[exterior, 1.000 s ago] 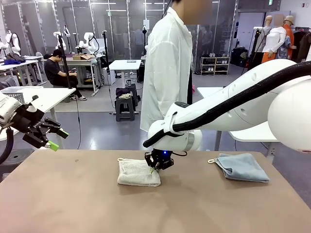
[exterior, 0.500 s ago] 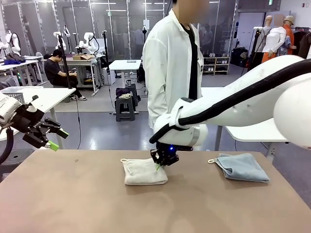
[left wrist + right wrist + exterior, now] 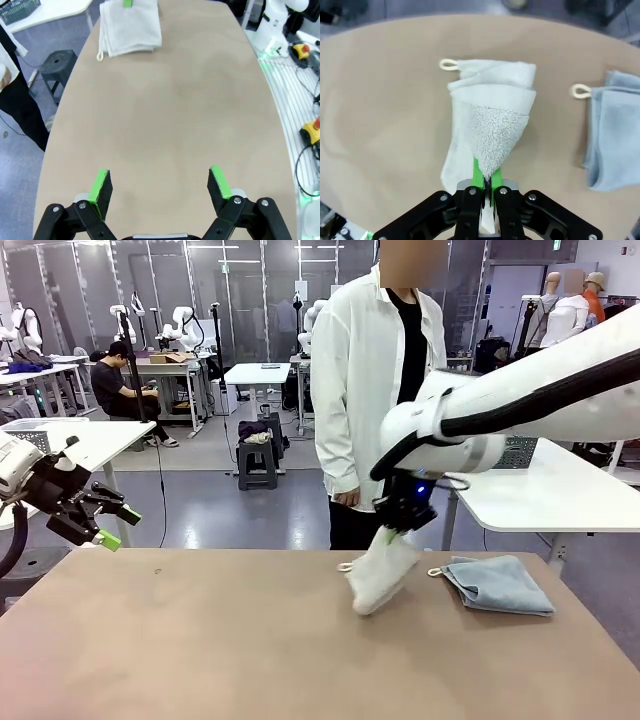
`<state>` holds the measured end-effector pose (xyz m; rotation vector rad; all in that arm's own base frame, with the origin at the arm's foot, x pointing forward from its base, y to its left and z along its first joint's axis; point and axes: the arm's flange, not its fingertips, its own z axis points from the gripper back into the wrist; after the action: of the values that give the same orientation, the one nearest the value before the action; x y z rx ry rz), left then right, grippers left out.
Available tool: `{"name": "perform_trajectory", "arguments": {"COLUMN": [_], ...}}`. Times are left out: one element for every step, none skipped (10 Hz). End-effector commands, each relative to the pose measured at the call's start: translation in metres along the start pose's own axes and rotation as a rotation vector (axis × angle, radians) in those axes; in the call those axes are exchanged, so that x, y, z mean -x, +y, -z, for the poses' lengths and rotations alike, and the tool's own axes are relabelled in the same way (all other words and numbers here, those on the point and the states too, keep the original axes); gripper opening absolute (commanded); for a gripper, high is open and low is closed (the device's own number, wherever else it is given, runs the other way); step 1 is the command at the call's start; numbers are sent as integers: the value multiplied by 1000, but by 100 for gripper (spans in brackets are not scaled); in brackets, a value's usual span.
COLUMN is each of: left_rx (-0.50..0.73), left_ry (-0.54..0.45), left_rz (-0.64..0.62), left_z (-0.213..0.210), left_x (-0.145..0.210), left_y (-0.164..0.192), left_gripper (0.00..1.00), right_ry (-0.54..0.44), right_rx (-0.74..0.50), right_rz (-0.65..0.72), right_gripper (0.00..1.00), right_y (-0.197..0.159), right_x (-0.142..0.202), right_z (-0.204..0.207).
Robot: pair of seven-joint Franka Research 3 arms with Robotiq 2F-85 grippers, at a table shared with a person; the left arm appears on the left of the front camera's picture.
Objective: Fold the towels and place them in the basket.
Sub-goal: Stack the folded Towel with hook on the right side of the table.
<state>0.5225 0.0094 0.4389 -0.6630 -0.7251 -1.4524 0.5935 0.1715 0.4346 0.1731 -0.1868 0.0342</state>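
Towels first: the cream-white towel hangs folded from the right gripper, pinched by one corner, its lower end brushing or just above the table; which of the two cannot be told from the front view. From the right wrist view the right gripper has its green pads pressed tight together on a peak of terry cloth, and the rest of the cream-white towel drapes away below it in stacked layers, its little corner loop sticking out at the far end. The grip is firm, jaws fully closed on fabric.

Just beside the cream-white towel, on the side away from the left arm, the pale blue-grey towel lies flat and folded on the table, its own loop pointing toward the hanging towel. The two are near but not touching. In the right wrist view the pale blue-grey towel sits at the picture's edge with its loop clear to see.

Well apart from the cream-white towel, off the table's left end, the left gripper hovers in the air with its jaws spread wide, nothing between them. Its wrist view confirms it: the left gripper shows bare tabletop between the two green pads, with a folded towel far off across the table.

A person in a white shirt stands beyond the table, behind the cream-white towel, one hand hanging at the side.
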Motion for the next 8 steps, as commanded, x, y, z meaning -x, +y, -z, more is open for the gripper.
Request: {"name": "perform_trajectory", "arguments": {"left_rx": [1, 1, 1, 1, 1, 1, 1, 1], "left_ry": [10, 10, 10, 10, 10, 10, 10, 10], "left_rz": [7, 7, 7, 7, 7, 7, 7, 7], "left_z": [-1, -1, -1, -1, -1, -1, -1, -1], "left_x": [-1, -1, -1, -1, -1, -1, -1, -1], "left_y": [-1, -1, -1, -1, -1, -1, -1, -1], "left_gripper": [96, 96, 96, 96, 96, 96, 96, 96], "right_ry": [-68, -102, -126, -141, -152, -154, -161, -169], "right_rx": [59, 75, 95, 116, 147, 173, 199, 216], "right_rz": [-14, -10, 12, 44, 72, 71, 56, 52], "right_gripper": [0, 0, 0, 0, 0, 0, 0, 0], "right_y": [-25, -39, -53, -69, -82, -94, -106, -117], "right_x": [11, 8, 3, 0, -2, -4, -6, -5], "right_z": [-24, -35, -42, -49, -54, -59, -63, -66]}}
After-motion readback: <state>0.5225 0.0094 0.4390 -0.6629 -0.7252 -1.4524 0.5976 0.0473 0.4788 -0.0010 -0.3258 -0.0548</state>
